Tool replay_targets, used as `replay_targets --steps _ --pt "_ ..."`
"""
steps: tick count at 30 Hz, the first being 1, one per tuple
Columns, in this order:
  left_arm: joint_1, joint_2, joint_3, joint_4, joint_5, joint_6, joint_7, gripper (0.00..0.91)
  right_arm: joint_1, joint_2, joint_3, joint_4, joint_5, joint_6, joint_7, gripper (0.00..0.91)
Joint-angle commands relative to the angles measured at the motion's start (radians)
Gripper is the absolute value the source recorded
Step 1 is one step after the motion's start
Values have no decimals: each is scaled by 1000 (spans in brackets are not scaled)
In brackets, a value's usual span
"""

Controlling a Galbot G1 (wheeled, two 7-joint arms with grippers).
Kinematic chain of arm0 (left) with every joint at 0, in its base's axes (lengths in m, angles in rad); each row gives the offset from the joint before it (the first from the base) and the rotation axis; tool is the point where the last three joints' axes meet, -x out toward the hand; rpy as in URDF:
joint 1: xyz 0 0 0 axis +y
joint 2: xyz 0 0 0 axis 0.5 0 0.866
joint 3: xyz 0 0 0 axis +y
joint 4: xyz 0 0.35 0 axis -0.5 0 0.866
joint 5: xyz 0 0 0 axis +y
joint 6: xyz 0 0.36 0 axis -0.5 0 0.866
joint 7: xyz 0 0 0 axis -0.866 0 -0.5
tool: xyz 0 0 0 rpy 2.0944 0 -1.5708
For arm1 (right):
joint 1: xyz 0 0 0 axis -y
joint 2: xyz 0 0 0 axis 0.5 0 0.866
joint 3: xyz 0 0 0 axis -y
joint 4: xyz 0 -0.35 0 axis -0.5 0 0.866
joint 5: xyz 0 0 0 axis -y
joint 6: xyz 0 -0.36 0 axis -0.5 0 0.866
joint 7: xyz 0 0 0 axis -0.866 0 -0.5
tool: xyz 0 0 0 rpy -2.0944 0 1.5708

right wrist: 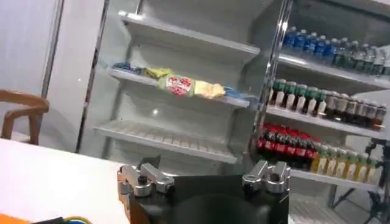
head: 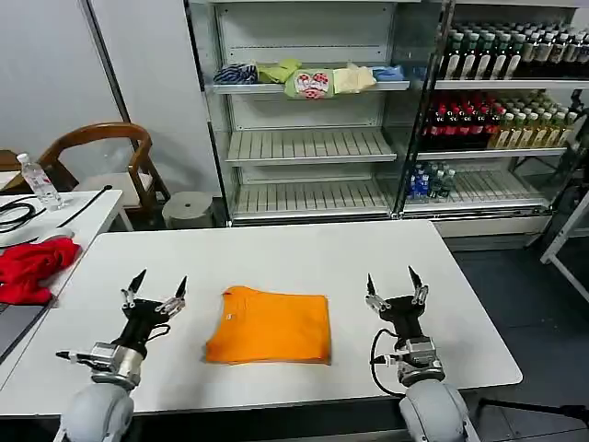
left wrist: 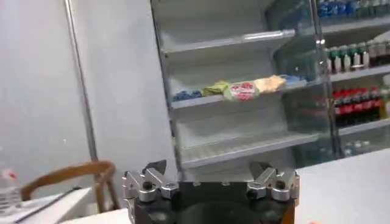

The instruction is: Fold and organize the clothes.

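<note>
The clothes, one bright orange T-shirt (head: 270, 325), lie folded into a flat rectangle on the white table (head: 276, 253), between my two arms. My left gripper (head: 157, 287) stands to the shirt's left, fingers pointing level forward and spread open, holding nothing. To the shirt's right my right gripper (head: 393, 282) stands the same way, open and empty. Neither touches the shirt. In the left wrist view the left gripper (left wrist: 208, 170) points at the shelves; in the right wrist view the right gripper (right wrist: 204, 170) does too.
A red garment (head: 32, 267) lies on a side table at the left, near a water bottle (head: 40, 182) and a wooden chair (head: 106, 166). Behind the table stands a shelf unit (head: 308, 138) with small folded clothes (head: 308, 81), and a drinks cooler (head: 502, 110) at the right.
</note>
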Motion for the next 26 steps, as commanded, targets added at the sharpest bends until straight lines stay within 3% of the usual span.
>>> replay_targets --steps 1,15,26 --pt "63 5 -84 10 40 -61 24 907 13 11 -2 -24 -95 71 -39 907" --pt "62 24 -105 30 113 -146 23 907 0 8 46 -23 -75 104 -19 907" --pt "53 28 -75 57 117 -189 -13 907 16 3 60 -4 -67 130 -51 907"
